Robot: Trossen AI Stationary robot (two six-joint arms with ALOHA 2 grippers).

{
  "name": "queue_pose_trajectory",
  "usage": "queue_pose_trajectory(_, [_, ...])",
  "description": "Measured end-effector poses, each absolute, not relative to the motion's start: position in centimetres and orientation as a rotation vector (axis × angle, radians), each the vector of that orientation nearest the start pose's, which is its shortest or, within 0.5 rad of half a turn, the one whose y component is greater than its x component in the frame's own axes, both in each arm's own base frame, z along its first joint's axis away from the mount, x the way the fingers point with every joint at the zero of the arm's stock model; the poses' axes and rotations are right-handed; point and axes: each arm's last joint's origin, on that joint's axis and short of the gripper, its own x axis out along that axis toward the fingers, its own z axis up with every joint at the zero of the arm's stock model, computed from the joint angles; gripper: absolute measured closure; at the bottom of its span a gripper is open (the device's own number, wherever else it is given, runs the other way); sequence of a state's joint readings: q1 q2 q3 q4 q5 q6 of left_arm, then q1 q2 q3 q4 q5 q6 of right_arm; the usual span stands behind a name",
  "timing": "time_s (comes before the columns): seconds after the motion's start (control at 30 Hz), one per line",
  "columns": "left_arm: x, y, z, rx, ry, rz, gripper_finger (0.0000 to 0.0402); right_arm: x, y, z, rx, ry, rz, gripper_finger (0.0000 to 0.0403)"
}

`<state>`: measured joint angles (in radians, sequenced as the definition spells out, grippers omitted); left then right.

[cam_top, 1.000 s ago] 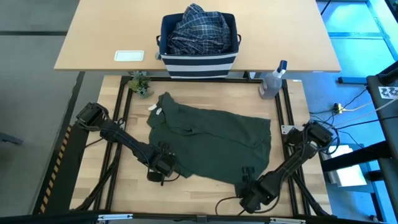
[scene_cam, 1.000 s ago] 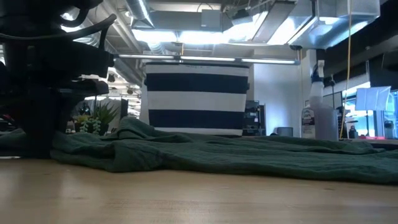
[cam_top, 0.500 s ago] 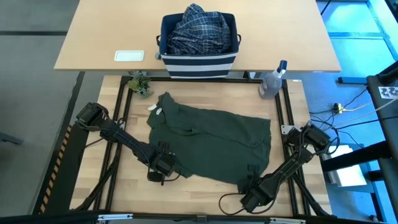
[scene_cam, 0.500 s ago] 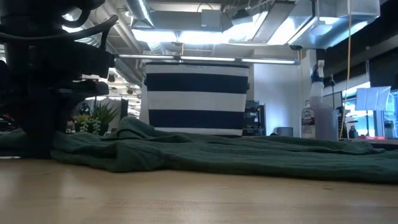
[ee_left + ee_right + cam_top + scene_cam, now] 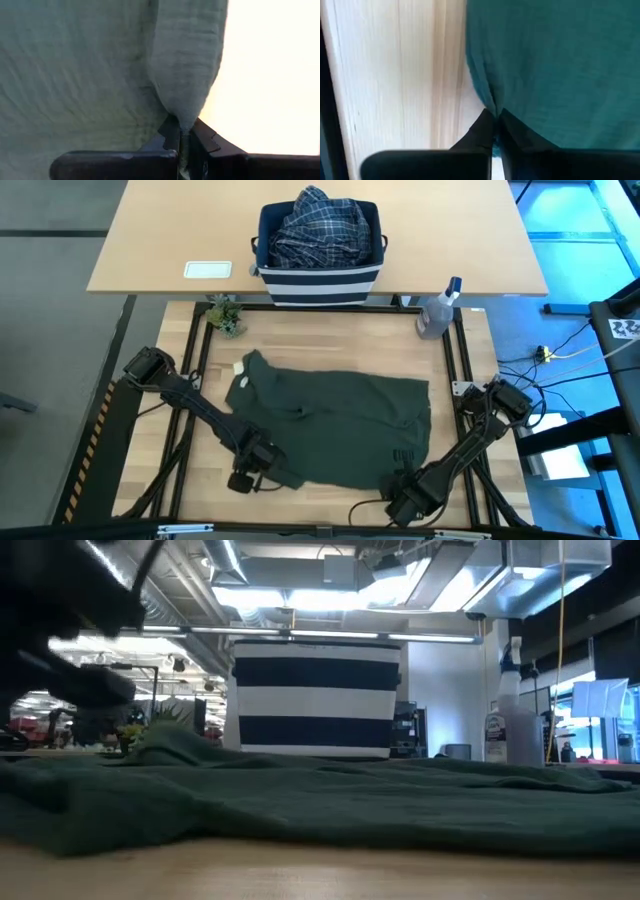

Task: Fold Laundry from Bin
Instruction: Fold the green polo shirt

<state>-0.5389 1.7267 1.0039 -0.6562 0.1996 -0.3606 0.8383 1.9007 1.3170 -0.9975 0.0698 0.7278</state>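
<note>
At 6 o'clock on the worktop (image 5: 330, 330), both pincers, left (image 5: 262, 470) & right (image 5: 402, 473), pinch the olive garment (image 5: 330, 425) hem (bin (image 5: 318, 278) at 12); pull evenly, keep cloth taut.

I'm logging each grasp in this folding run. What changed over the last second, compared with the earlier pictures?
The right gripper closed on the near hem of the dark olive-green garment. The left gripper, already shut on the hem, moved toward the table's near edge, dragging the garment that way; its collar end slid away from the plant. The bin, plaid shirt and spray bottle stayed put.
</note>
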Motion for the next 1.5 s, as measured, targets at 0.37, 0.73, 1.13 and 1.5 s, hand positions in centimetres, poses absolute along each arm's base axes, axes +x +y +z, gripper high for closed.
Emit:
queue_pose_trajectory(0.37, [26.7,-15.5,16.2,-0.014,1.408,-0.422,0.0401,23.2,24.7,19.0,-0.189,1.397,-0.065,0.0398])
queue_pose_trajectory(0.73, [26.1,-13.3,19.3,-0.084,1.153,-0.440,0.0401,19.7,20.6,21.3,-0.031,1.155,-0.244,0.0401])
queue_pose_trajectory(1.13, [24.1,-9.3,17.8,-0.257,1.205,-0.369,0.0401,17.7,14.6,17.1,0.173,1.114,-0.448,0.0402])
queue_pose_trajectory(1.5, [23.2,-4.8,20.5,-0.247,1.047,-0.319,0.0401,16.4,12.9,17.2,0.187,1.065,-0.675,0.0402])
